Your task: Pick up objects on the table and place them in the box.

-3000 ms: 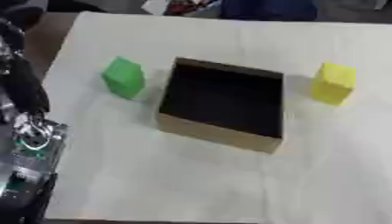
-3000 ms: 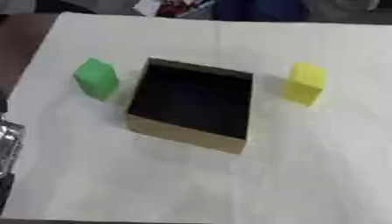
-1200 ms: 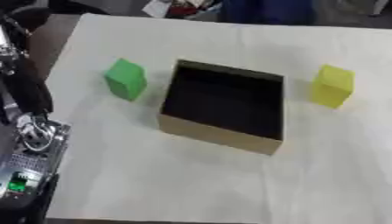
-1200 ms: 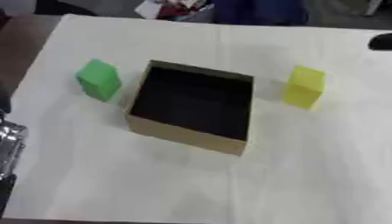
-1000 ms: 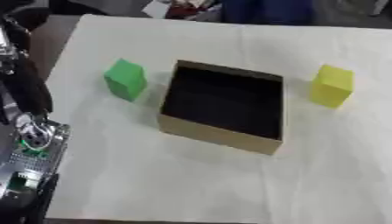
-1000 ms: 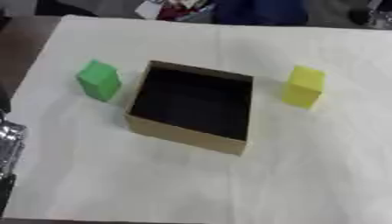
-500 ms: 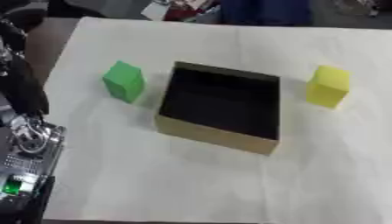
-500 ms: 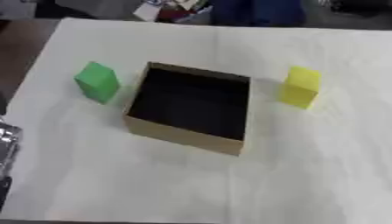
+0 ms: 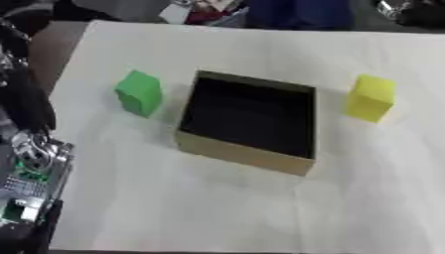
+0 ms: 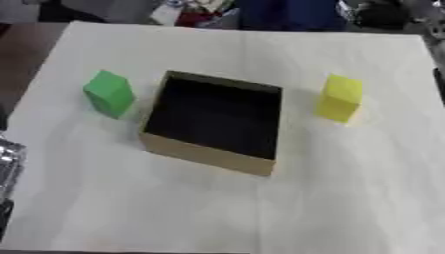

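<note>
An open brown cardboard box (image 9: 246, 152) with a dark inside stands in the middle of the white table. A green block (image 9: 139, 93) rests to its left and a yellow block (image 9: 371, 97) to its right, each a short gap from the box wall. My left arm and hand (image 9: 29, 163) show along the left edge as black and silver parts with a green board, well apart from the green block. A dark and silver shape (image 9: 408, 7) at the top right corner looks like my right hand, far behind the yellow block. Nothing is held.
The white table cover (image 10: 217, 208) ends at a brown surface (image 10: 22, 44) on the far left. Dark and coloured clutter (image 10: 217, 12) lies past the table's far edge. Wide bare cover lies in front of the box.
The dark shape at the top right has shifted along the far right edge. The whole picture has shifted slightly. The box and both blocks have not moved.
</note>
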### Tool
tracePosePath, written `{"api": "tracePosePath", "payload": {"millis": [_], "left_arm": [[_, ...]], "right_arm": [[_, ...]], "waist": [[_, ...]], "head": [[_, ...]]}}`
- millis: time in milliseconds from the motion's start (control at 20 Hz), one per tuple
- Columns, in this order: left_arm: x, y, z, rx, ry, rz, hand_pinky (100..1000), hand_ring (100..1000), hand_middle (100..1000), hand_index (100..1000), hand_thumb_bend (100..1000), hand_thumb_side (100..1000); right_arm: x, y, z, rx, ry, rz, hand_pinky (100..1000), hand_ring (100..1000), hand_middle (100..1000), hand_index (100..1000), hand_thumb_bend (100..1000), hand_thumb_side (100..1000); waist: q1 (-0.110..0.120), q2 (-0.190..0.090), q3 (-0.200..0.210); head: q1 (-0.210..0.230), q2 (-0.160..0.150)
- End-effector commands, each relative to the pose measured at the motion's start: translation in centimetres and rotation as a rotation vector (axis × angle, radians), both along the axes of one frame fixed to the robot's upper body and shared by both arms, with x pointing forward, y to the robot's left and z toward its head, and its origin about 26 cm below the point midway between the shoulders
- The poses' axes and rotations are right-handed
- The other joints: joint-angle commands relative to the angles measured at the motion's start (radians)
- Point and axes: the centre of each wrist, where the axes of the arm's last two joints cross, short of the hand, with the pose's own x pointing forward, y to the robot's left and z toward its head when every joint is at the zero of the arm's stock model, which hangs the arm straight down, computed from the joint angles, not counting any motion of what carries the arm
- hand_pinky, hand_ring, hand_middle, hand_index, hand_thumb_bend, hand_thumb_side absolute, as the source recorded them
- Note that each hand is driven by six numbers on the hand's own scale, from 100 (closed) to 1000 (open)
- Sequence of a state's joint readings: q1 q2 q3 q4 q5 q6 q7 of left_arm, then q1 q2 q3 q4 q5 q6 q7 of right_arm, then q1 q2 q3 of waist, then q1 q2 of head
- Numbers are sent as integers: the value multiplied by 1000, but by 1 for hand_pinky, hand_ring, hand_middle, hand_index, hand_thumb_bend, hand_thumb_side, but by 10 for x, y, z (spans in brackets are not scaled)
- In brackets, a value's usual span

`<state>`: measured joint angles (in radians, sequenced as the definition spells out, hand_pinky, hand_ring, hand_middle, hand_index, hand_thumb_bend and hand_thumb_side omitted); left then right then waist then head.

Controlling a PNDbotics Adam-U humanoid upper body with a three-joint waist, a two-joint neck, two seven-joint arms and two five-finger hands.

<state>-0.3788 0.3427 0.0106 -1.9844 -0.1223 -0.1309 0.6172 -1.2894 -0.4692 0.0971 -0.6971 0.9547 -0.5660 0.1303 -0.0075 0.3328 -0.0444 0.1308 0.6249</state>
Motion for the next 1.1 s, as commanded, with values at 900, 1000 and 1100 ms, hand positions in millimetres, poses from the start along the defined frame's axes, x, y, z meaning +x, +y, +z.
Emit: {"api": "tracePosePath", "payload": {"millis": [900,1000,1100], "left_arm": [[-2,-1,8,11,-26,-11,728,641,646,758,155,1000],[-2,-2,8,11,-26,-12,727,641,646,758,155,1000],[-2,-2,8,11,-27,-12,727,641,646,758,155,1000]], "right_arm": [[-7,11,-4,-178,113,184,996,1000,946,969,337,1000],[-9,11,-1,-184,131,174,992,1000,914,951,504,1000],[-11,11,3,-189,143,161,995,1000,907,948,634,1000]], "waist": [[4,-17,-4],[3,-17,-4],[3,-17,-5]], "head": [[3,4],[3,3],[3,2]]}}
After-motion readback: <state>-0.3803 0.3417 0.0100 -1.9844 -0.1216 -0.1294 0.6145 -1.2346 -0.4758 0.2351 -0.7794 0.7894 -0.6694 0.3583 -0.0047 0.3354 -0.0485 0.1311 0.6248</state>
